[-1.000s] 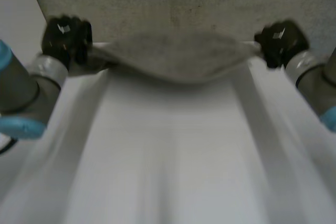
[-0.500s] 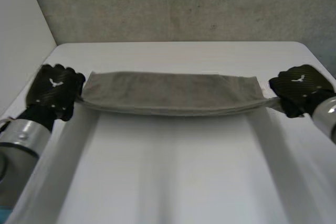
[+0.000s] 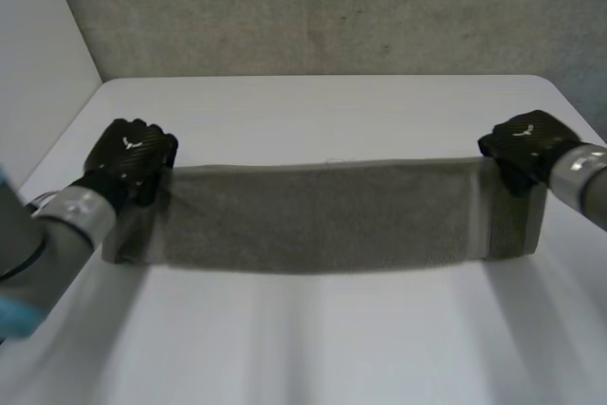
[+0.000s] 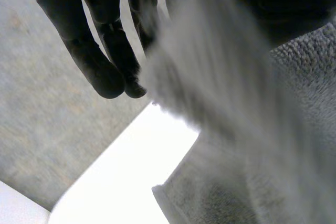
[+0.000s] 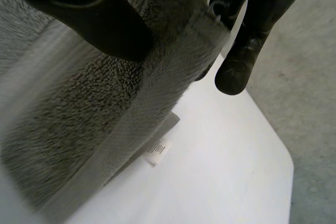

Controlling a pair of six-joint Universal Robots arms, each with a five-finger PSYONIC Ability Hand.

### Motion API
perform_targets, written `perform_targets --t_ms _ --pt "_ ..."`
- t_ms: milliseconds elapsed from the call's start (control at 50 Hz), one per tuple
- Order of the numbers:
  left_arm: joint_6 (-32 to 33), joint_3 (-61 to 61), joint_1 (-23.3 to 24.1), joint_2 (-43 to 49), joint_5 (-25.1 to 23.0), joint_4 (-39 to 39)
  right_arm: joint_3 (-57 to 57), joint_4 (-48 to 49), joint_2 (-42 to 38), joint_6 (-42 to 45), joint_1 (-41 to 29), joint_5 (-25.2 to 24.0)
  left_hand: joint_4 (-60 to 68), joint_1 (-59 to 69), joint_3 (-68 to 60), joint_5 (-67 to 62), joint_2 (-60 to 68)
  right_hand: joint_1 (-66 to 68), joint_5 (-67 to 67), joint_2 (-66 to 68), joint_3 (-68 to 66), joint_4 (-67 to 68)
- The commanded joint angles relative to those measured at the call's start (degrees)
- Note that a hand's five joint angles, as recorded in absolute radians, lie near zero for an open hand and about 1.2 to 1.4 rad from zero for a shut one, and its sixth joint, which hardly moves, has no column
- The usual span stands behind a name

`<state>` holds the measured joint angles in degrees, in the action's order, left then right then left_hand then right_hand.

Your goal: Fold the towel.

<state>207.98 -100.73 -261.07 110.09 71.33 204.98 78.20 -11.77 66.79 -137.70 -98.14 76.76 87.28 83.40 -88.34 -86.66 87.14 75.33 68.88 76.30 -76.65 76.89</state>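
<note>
- Towel (image 3: 322, 215): grey, stretched as a wide band between the two hands, over the middle of the white table (image 3: 313, 106). Top edge taut and level.
- Change vs 0.5 s ago: the towel then showed as a thin strip. Now far more of its face shows, hanging from the held edge. Top edge no longer bowed.
- Change vs 1.0 s ago: hands were up at the table's far edge with the cloth sagging between them. Both are now lower and nearer.
- Left hand (image 3: 128, 158): on the towel's upper left corner. Cloth runs up between its fingers (image 4: 100, 51) and thumb, pinched there.
- Right hand (image 3: 526, 144): on the upper right corner. Thumb presses the cloth's face, fingers (image 5: 247, 51) sit behind, clamped on the corner.
- White label (image 5: 157, 152): at the towel's lower hem, close to the table. Cannot tell if they touch.
</note>
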Motion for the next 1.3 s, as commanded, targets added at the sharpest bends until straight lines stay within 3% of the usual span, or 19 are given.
perform_targets --t_ms 20,120,240,280,340,420,520,700,820,940,1020,1160,1200,1300 --pt "0.85 17.59 1.00 15.33 4.96 -4.24 -20.07 -0.36 -18.68 -0.20 -4.43 8.48 -7.28 -3.40 8.34 16.66 -7.14 4.67 1.12 3.70 -3.35 3.11" --pt "1.02 31.54 2.66 24.63 7.76 -7.75 -28.43 -0.28 -25.11 -0.37 -4.96 10.16 -7.28 -3.40 8.34 16.66 -7.14 4.67 1.12 3.70 -3.35 3.11" --pt "1.02 37.54 4.16 29.13 8.03 -9.69 -34.16 0.08 -29.78 -0.55 -6.19 10.87 -7.28 -3.40 8.34 16.66 -7.14 -0.82 -4.37 -1.79 2.15 -2.38" --pt "1.02 38.59 5.13 29.40 8.73 -10.30 -35.74 0.08 -31.45 -1.42 -6.98 13.23 -77.28 -73.40 78.34 86.66 -77.14 -65.33 -68.88 -66.30 66.65 -66.89" --pt "0.94 38.68 6.09 28.52 9.87 -10.04 -35.75 0.25 -31.54 -3.52 -7.86 17.00 -77.28 -73.40 78.34 86.66 -77.14 -65.33 -68.88 -66.30 66.65 -66.89" --pt "0.50 38.07 6.45 25.79 10.58 -10.22 -34.87 0.34 -30.40 -6.88 -7.77 18.16 -77.28 -73.40 78.34 86.66 -77.14 -65.33 -68.88 -66.30 66.65 -66.89" --pt "0.15 33.34 5.84 18.17 10.76 -10.22 -24.01 2.26 -17.08 -13.72 -6.90 15.89 -77.28 -73.40 78.34 86.66 -77.14 -65.33 -68.88 -66.30 66.65 -66.89" --pt "-0.29 16.47 4.08 4.19 10.41 -9.17 -0.01 7.54 -1.33 -13.30 -6.63 10.35 -77.28 -73.40 78.34 86.66 -77.14 -65.33 -68.88 -66.30 66.65 -66.89" --pt "-2.23 8.62 3.99 -1.37 10.23 -6.97 8.11 9.92 0.27 -10.74 -6.28 7.44 -77.28 -73.40 78.34 86.66 -77.14 -65.33 -68.88 -66.30 66.65 -66.89" --pt "-8.64 1.24 4.16 -4.62 10.14 -2.75 12.59 15.02 -1.48 -8.02 -3.03 6.56 -77.28 -73.40 78.34 86.66 -77.14 -59.86 -63.41 -60.83 61.19 -61.42" --pt "-12.68 -1.30 4.08 -5.15 10.05 -1.26 11.89 17.65 -8.58 -6.71 -2.41 6.12 -77.28 -73.40 78.34 86.66 -77.14 -50.65 -54.20 -51.63 51.98 -52.22" --pt "-13.74 -2.45 3.99 -5.06 10.23 -0.46 9.34 17.92 -12.73 -4.94 -0.39 6.74 -77.28 -73.40 78.34 86.66 -77.14 -29.25 -32.80 -30.22 30.57 -30.81" --pt "-13.74 -2.54 3.99 -5.06 10.32 -0.37 8.82 17.74 -13.43 -4.86 0.57 6.82 -77.28 -73.40 78.34 86.66 -77.14 -1.65 -5.20 -2.62 2.98 -3.21" --pt "-13.74 -3.06 3.99 -5.06 10.32 -0.29 9.69 18.27 -11.25 -5.64 2.94 7.88 -77.28 -73.40 78.34 86.66 -77.14 4.67 1.12 3.70 -3.35 3.11"
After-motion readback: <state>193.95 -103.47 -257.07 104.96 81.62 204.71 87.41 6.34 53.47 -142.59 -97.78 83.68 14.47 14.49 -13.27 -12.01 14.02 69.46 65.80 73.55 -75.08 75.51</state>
